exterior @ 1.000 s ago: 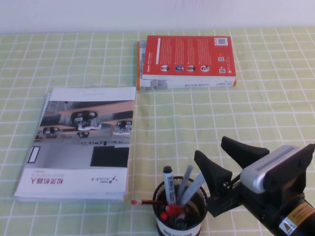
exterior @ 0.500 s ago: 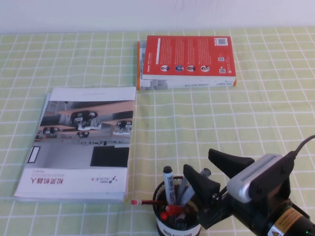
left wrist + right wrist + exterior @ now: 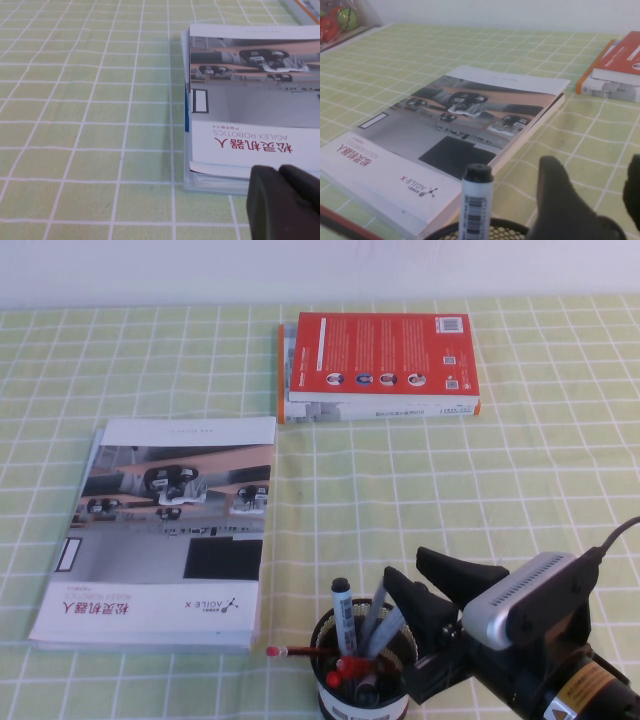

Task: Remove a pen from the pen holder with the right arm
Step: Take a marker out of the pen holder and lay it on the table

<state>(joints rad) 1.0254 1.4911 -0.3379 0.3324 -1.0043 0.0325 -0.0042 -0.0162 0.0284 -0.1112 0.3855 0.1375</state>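
A black mesh pen holder stands at the table's near edge and holds several pens. Among them are a white marker with a black cap and grey pens leaning right. A red pen lies across the rim. My right gripper is at the holder's right side, just over its rim. Its jaws are open with a narrow gap. In the right wrist view the gripper shows only tablecloth in that gap, with the marker beside one finger. My left gripper is shut, short of the magazine's near edge.
A white AgileX magazine lies left of the holder. A stack of books with a red cover lies at the far middle. A green checked cloth covers the table.
My right gripper has moved left and closer to the pen holder. Its jaws have narrowed from wide open. The left arm has not moved.
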